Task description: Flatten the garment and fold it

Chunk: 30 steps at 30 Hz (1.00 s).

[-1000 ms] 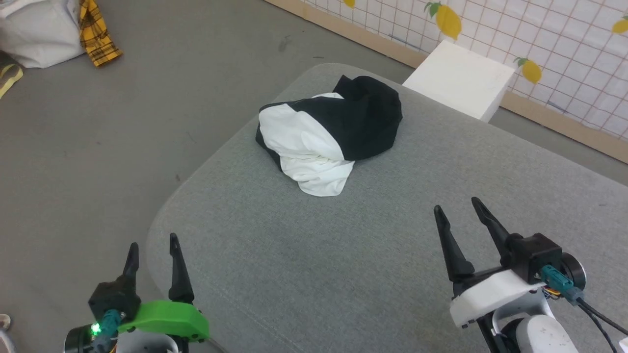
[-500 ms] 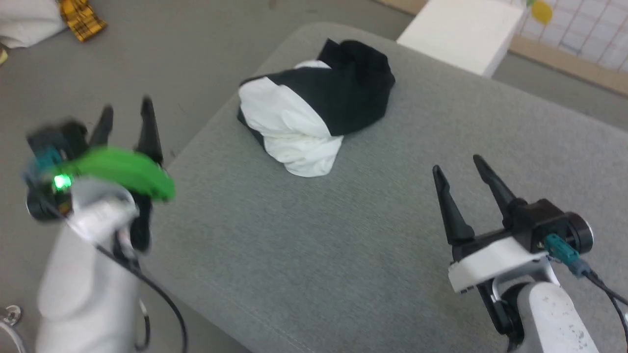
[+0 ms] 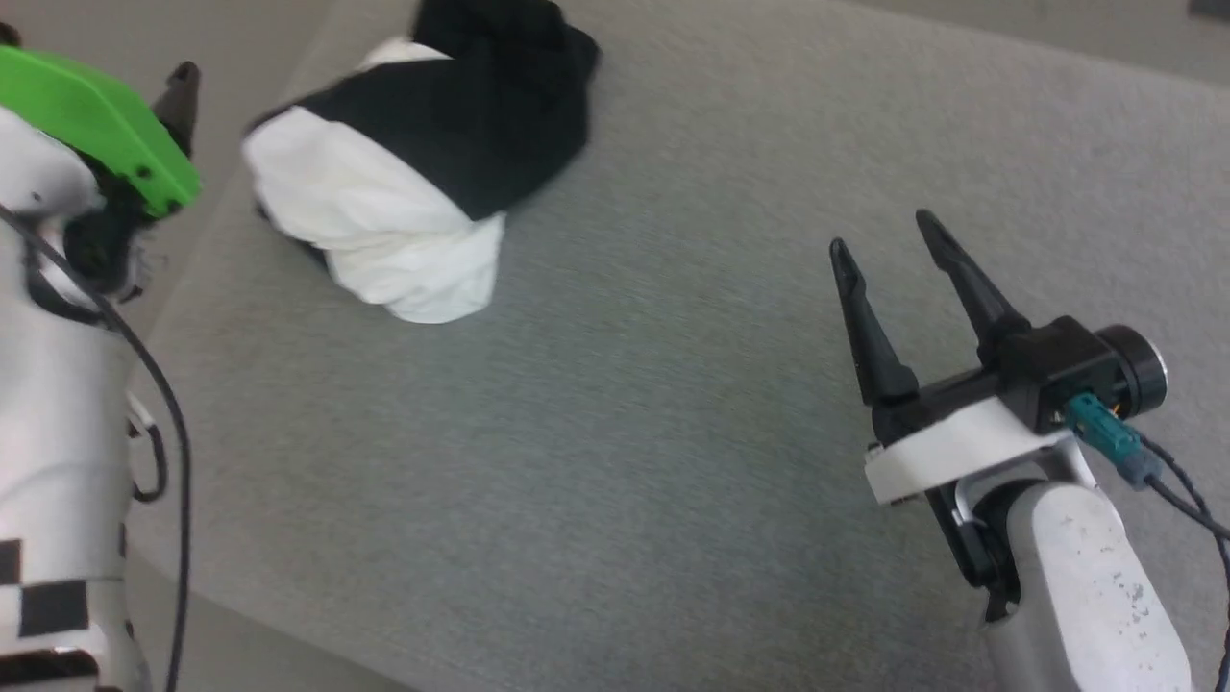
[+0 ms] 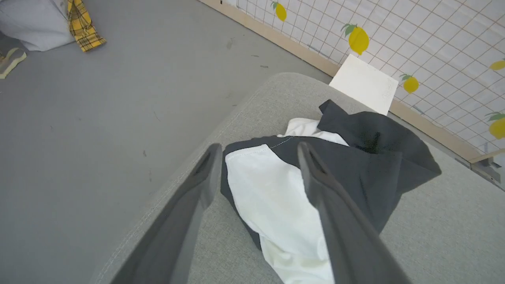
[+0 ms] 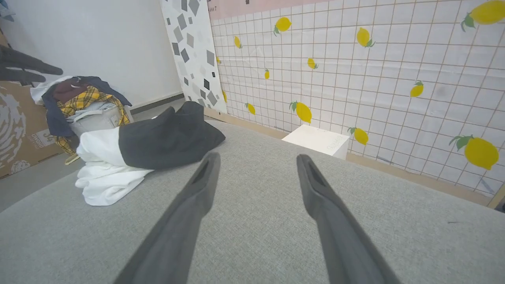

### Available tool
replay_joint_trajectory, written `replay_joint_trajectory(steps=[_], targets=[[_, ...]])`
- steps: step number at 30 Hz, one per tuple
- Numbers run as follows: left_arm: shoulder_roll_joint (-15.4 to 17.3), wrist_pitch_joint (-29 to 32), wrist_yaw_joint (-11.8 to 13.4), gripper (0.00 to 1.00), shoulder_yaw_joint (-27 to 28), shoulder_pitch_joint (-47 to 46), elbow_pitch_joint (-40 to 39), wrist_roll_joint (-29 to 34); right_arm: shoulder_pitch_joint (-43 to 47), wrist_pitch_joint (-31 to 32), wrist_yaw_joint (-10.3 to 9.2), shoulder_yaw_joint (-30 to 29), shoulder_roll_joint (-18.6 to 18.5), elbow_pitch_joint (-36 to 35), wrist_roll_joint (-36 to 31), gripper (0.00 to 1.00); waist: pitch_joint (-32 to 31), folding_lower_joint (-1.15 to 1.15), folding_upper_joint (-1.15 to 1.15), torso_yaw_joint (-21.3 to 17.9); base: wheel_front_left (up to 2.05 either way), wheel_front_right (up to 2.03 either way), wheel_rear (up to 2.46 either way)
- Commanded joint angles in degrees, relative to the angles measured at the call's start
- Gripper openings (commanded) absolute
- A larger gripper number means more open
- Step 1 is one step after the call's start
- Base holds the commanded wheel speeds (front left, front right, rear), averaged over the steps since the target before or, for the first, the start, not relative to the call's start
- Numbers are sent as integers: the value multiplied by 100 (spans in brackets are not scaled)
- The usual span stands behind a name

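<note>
The garment (image 3: 413, 163) lies crumpled in a white and black heap near the left edge of the grey cushioned surface (image 3: 625, 432). In the left wrist view my left gripper (image 4: 259, 146) hovers open just short of the garment (image 4: 272, 193), its fingers framing the white part. The left arm's green cover (image 3: 96, 115) sits left of the heap in the head view. My right gripper (image 3: 884, 235) is open and empty over bare cushion, well to the right of the garment. In the right wrist view the right gripper (image 5: 257, 157) points past the garment (image 5: 150, 138).
A white box (image 4: 365, 85) stands on the floor beyond the cushion, by the lemon-print tiled wall (image 5: 355, 59). A pile of clothes with yellow plaid (image 5: 83, 102) sits on the grey floor (image 4: 98, 98) to the left. The cushion's rounded left edge (image 4: 177, 185) runs under my left gripper.
The head camera has tilted down and shifted. My left arm has risen and reached forward to beside the garment. The right gripper has moved a shorter way and come down slightly; both stay open.
</note>
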Motion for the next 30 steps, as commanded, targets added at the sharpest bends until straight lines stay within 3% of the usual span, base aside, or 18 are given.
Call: replay_joint_trajectory(steps=[1, 11, 15, 19, 20, 21, 24, 30], targets=[[59, 216, 178, 100, 49, -119, 57, -71, -111, -25, -9, 10, -25, -19, -2, 100, 836, -1, 41, -789, 0, 0, 0], [115, 1989, 1161, 100, 391, 447, 66, -566, -366, -245, -9, 142, -11, 159, 172, 100, 1414, -1, 41, -1323, 0, 0, 0], [8, 2241, 1512, 100, 532, 871, -207, -695, -411, -324, -9, 106, -5, 282, 210, 100, 1427, -1, 41, -1375, 0, 0, 0], [-108, 2386, 1601, 100, 571, 1172, -467, -818, -440, -378, -9, 45, -1, 378, 220, 100, 1310, -1, 41, -1356, 0, 0, 0], [-111, 2368, 1578, 47, 574, 1215, -540, -827, -443, -381, -9, 39, 1, 392, 217, 100, 1278, -1, 41, -1346, 0, 0, 0], [-92, 2277, 1537, 3, 580, 1253, -632, -806, -441, -389, -9, 32, 2, 412, 217, 100, 1224, -1, 41, -1330, 0, 0, 0], [31, 1720, 1316, 0, 620, 1268, -869, -649, -422, -410, -9, 42, 7, 467, 232, 100, 1065, -1, 41, -1301, 0, 0, 0], [351, -432, 675, 0, 761, 843, -952, -98, -250, -493, -9, 3, 15, 676, 312, 100, 442, -1, 41, -1212, 0, 0, 0]])
